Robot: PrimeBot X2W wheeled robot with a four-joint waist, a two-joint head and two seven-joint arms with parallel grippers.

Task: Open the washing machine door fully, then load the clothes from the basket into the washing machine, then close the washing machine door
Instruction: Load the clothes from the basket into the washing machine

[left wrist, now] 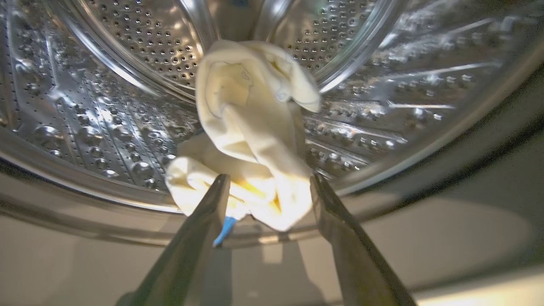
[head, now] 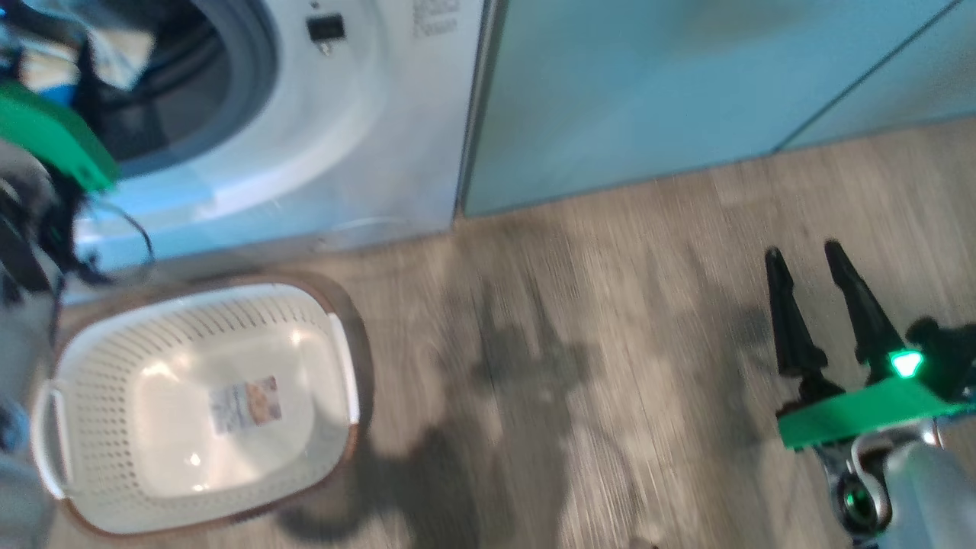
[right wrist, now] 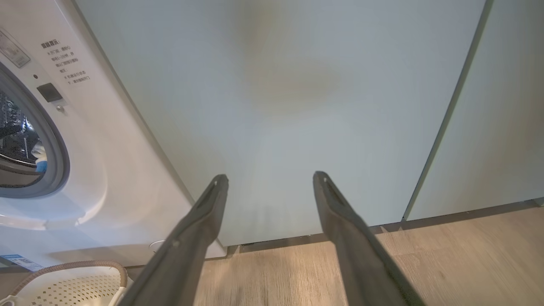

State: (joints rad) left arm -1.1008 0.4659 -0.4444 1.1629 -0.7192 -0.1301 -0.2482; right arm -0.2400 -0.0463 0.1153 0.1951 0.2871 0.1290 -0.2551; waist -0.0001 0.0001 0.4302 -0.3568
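Gaping left tool [left wrist: 270,176] by clothes [left wrist: 250,127] | right tool [head: 802,248] open, empty | basket [head: 99,366] label [head: 245,404] (blurred)

Pale teal cabinets [head: 648,91] with flat, plain fronts stand upright and meet the floor. A thin dark seam [right wrist: 450,110] divides two of the doors. The floor [head: 610,305] is grey-brown wood-grain planking, blurred in places, with soft dark shadows [head: 526,366] lying across it.
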